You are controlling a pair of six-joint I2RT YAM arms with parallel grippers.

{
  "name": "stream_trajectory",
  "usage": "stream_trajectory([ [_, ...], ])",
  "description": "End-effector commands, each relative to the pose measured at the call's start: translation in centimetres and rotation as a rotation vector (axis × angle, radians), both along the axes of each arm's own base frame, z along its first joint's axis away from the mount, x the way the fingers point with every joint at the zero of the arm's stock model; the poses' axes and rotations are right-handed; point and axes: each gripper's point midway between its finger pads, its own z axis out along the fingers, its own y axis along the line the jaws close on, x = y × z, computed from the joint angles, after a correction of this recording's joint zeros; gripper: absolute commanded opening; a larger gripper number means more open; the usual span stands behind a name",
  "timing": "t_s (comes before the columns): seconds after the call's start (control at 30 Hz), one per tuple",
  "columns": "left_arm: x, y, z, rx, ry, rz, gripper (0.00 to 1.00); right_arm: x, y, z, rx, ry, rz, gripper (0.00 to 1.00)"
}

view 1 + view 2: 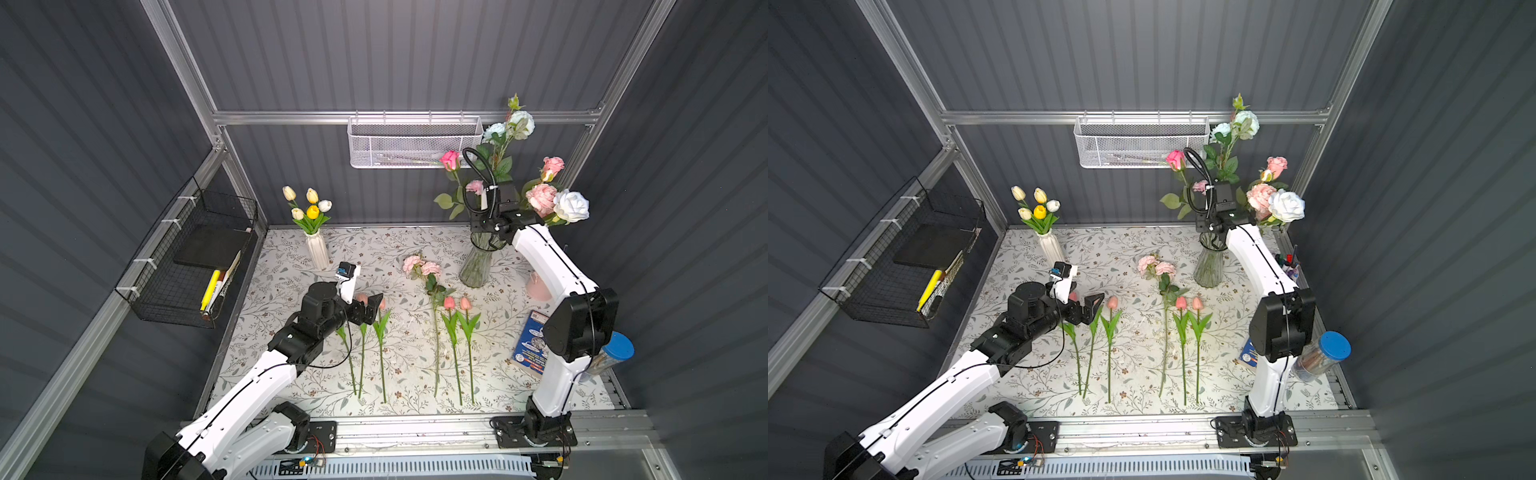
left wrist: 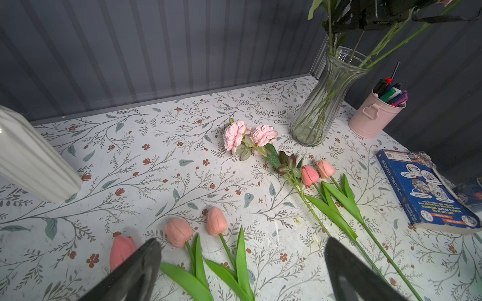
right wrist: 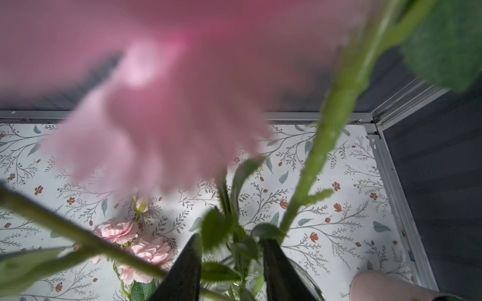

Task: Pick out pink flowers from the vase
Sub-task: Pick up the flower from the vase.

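**Six pink stems out, more left in the vase**

Across the worktop (image 1: 407, 249) lie three pink tulips (image 2: 178, 232) under your left gripper (image 2: 242, 242), which is spread wide and empty. Next come a pale pink spray (image 1: 422, 266) and two more pink tulips (image 1: 449, 302). Toward the back right corner, the glass vase (image 1: 476, 266) holds a pink rose (image 1: 451, 160) and pale pink blooms (image 1: 541, 198) yet to pull. Your right gripper (image 3: 229, 238) sits among the stems, and you cannot tell whether it grips one.

Blurred to a pink smear against the right wrist lens: a pink bloom (image 3: 161, 104), petals unreadable. Half hidden behind a left gripper (image 2: 242, 242) finger: one pink tulip (image 2: 121, 250). Cut off at the left wrist view's edge: white vase (image 2: 31, 156).
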Motion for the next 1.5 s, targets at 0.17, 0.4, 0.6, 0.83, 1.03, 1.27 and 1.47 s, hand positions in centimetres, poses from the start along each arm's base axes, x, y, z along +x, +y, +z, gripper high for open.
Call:
stream_trajectory([
  [0.17,0.0,0.0,-0.3,0.022,-0.018,-0.002,0.99,0.0,-0.5,-1.1,-0.007,-0.007,-0.011,0.22],
  [0.4,0.2,0.0,-0.4,0.024,-0.015,0.000,0.99,-0.6,-0.7,1.8,-0.012,-0.076,0.003,0.09],
  [0.6,0.2,0.0,-0.6,0.028,-0.014,0.002,0.99,-1.6,-1.3,5.4,-0.029,-0.161,0.001,0.09],
  [0.83,0.3,0.1,-0.8,0.036,-0.012,0.006,0.99,-2.7,-1.6,11.4,-0.010,-0.299,-0.006,0.08],
  [1.03,0.5,0.1,-1.1,0.055,-0.003,0.012,0.99,-4.4,-0.9,16.8,0.031,-0.402,0.030,0.04],
  [1.27,0.6,0.3,-1.4,0.066,-0.001,0.019,0.99,-7.1,0.4,21.0,0.035,-0.478,0.071,0.00],
  [1.47,0.8,0.7,-1.6,0.080,0.003,0.041,0.99,-12.2,3.5,25.8,-0.032,-0.583,0.164,0.00],
])
